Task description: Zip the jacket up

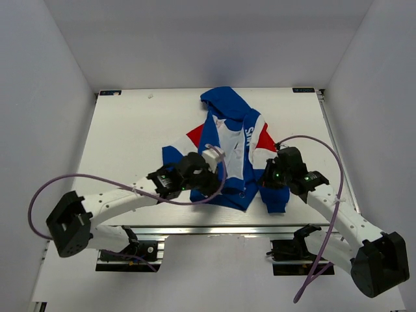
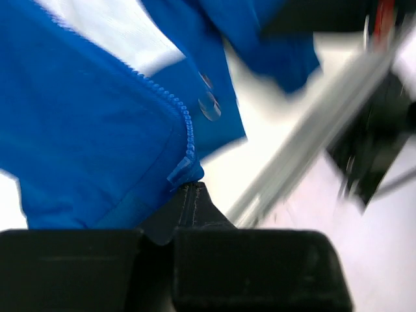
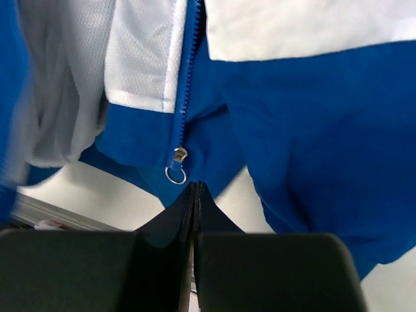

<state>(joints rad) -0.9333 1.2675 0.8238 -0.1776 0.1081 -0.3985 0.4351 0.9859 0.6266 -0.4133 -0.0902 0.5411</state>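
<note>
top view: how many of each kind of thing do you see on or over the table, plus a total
jacket: 1
robot hands: 2, left hand and right hand
purple cables: 2
total: 5

**A robotics lab test cell**

This is a lab bench built for robot trials, not a home or a shop. A plain white tabletop (image 1: 130,130) sits boxed in by bare pale walls (image 1: 52,65) on three sides, forming a closed work booth. Along the near edge runs an aluminium rail (image 1: 195,229), with black mounting brackets (image 1: 130,250) fixed below it. The left arm (image 1: 117,201) and the right arm (image 1: 338,214), white with black joints, are bolted there, and purple cables (image 1: 39,195) loop loose from them. The jacket (image 1: 227,107) spread on the tabletop is the one domestic thing amid the apparatus.
</note>
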